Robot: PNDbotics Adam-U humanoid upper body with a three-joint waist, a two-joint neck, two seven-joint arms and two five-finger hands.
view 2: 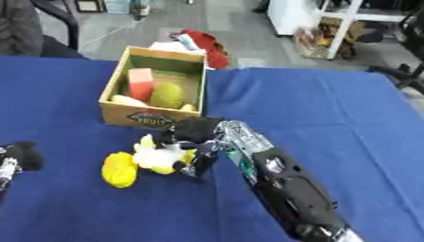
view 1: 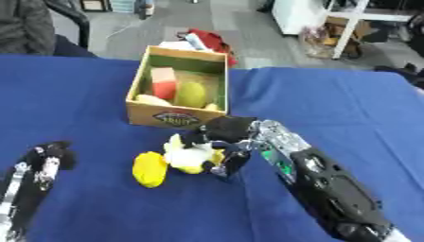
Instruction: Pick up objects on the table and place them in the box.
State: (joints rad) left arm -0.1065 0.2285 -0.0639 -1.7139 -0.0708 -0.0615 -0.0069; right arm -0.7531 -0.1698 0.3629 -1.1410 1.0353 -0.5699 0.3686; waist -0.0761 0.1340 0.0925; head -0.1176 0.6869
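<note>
- Fingers of the right hand [view 1: 222, 142] curl round a pale toy [view 1: 189, 156] at frame centre.
- Box [view 1: 175, 114] sits just above it, holding other objects already.
- Left hand [view 1: 46, 160] rests lower left, fingers relaxed.

Even, bright indoor light; soft blur throughout, faint shadows.

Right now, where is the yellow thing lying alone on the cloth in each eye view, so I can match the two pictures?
Left eye view: the yellow thing lies lower left of centre, left of the right hand.
Right eye view: the same thing sits nearer the left edge, again left of that hand.
Shared landmark: the box, just above it in both.
</note>
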